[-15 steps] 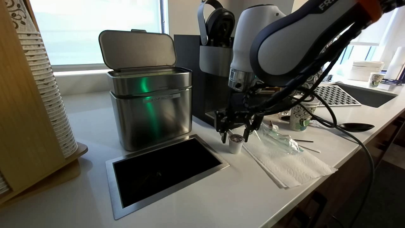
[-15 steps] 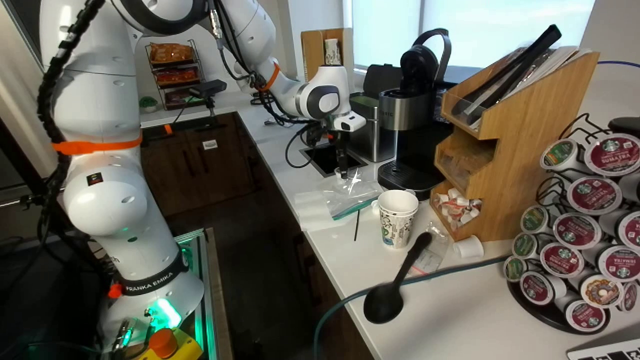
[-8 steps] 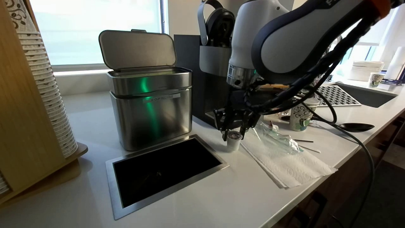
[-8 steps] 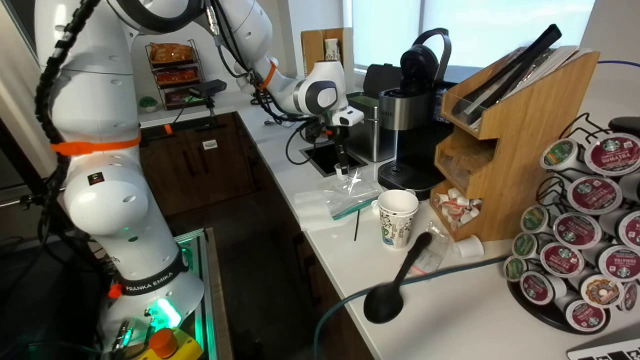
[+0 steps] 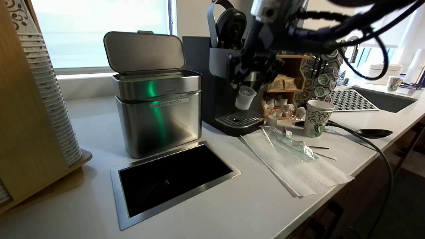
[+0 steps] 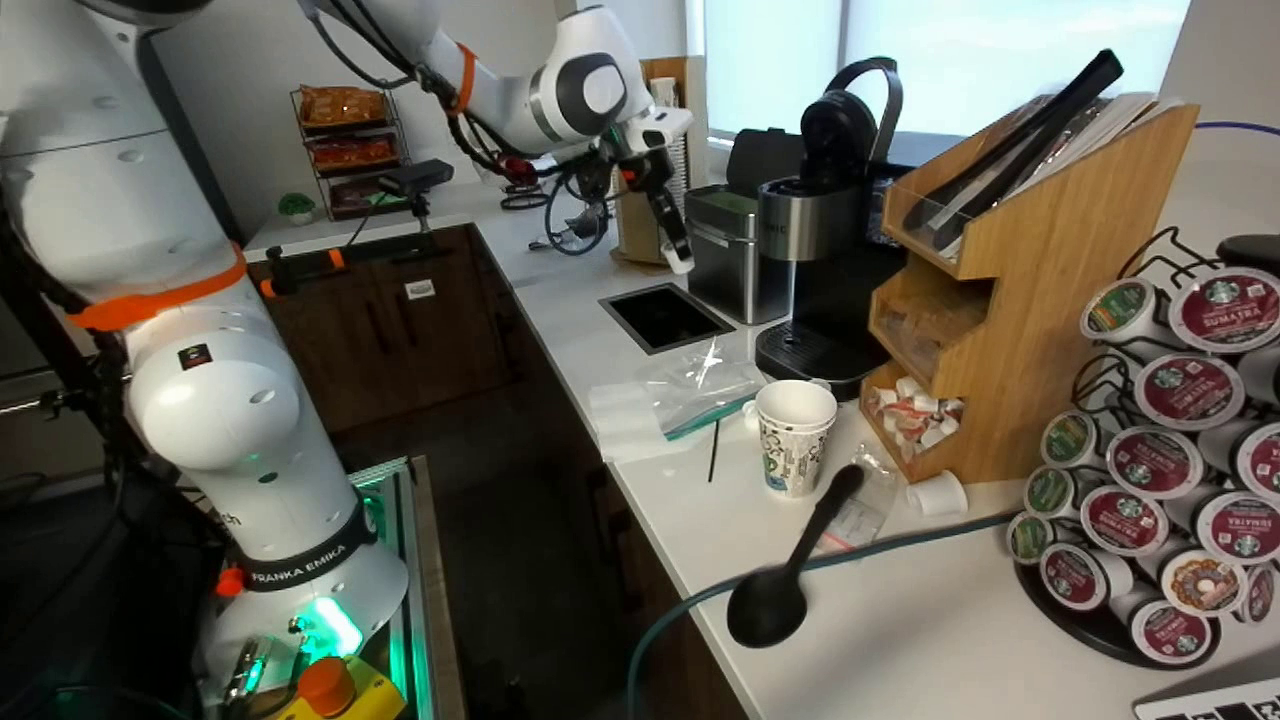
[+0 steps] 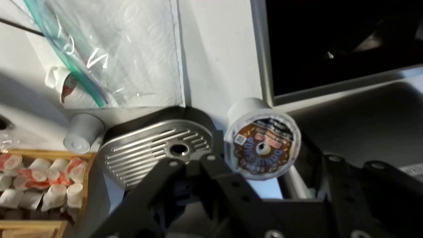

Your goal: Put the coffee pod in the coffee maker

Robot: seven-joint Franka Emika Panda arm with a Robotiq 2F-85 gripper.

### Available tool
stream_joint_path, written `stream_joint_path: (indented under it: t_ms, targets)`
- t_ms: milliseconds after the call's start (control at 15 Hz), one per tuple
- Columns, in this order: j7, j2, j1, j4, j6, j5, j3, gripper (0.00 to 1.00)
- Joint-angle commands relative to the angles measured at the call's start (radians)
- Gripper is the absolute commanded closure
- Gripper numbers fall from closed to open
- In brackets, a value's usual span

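Note:
My gripper (image 5: 247, 85) is shut on the coffee pod (image 5: 245, 99), a small whitish cup with a brown printed lid, held tilted in the air in front of the coffee maker (image 5: 196, 76). In the wrist view the pod's lid (image 7: 261, 148) faces the camera, with a small dark hole at its centre. The coffee maker (image 6: 815, 220) is dark with a steel band, and its black top (image 5: 231, 28) stands raised. Its drip base (image 7: 155, 155) lies below and left of the pod in the wrist view. My gripper (image 6: 676, 240) is left of the machine in an exterior view.
The steel bin (image 5: 159, 122) with raised lid stands beside the coffee maker, behind a dark framed opening (image 5: 176, 179). A paper towel (image 5: 308, 176) with a plastic bag (image 5: 292, 146), a patterned cup (image 5: 317, 118), a small pale cup (image 5: 271, 120) and a wooden organizer (image 6: 1060, 300) are nearby.
A second ago the open jaws stood around the pod at the counter. They have closed on it, lifted it well up and tilted it. The arm has risen.

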Motion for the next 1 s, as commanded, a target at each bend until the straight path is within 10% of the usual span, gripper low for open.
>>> stream_joint_path:
  t_ms: [0, 133, 200, 400, 467, 933]
  targets:
    - [-0.042, -0.219, -0.047, -0.076, -0.057, 0.049, 0.047, 0.72]
    - [-0.108, -0.278, -0.061, -0.057, -0.115, 0.123, 0.045, 0.72]
    - [-0.056, -0.203, -0.086, -0.025, -0.069, 0.074, 0.08, 0.47]
    - [-0.108, -0.275, -0.101, -0.031, -0.111, 0.125, 0.08, 0.47]
    - [-0.109, -0.276, -0.101, -0.034, -0.111, 0.127, 0.08, 0.72]
    - [-0.119, -0.428, -0.202, 0.139, -0.297, 0.265, 0.011, 0.72]
